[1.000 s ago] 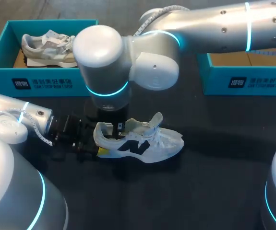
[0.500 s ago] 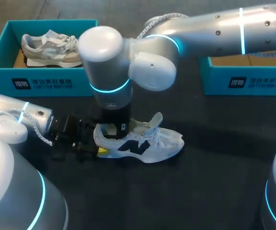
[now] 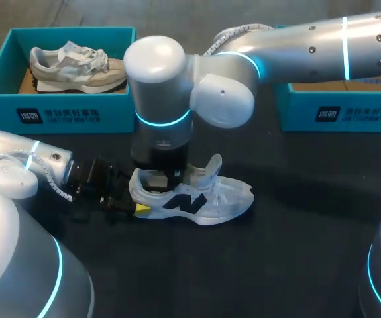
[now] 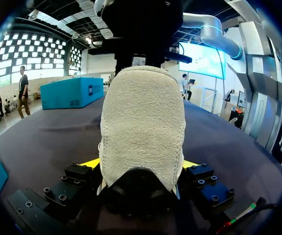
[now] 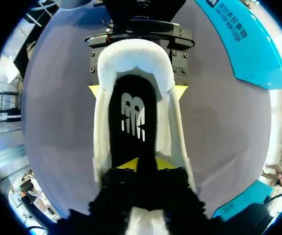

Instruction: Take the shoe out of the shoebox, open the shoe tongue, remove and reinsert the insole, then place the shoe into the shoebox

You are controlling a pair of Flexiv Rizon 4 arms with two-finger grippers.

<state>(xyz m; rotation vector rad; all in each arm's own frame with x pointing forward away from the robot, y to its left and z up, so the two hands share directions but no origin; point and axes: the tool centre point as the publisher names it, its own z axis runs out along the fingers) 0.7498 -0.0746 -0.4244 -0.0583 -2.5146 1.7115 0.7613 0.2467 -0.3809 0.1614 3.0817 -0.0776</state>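
Dark table (image 3: 296,265). Far side on my left, a teal box (image 3: 57,114) holds a beige sneaker (image 3: 77,66), toe toward the table's middle, with brown cardboard (image 3: 26,83) showing under its heel end.

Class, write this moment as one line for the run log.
left gripper: shut on shoe heel, on table | right gripper: in shoe opening, at insole | insole: in shoe | left box: other shoe inside

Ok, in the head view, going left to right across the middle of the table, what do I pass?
left arm → left gripper → white shoe
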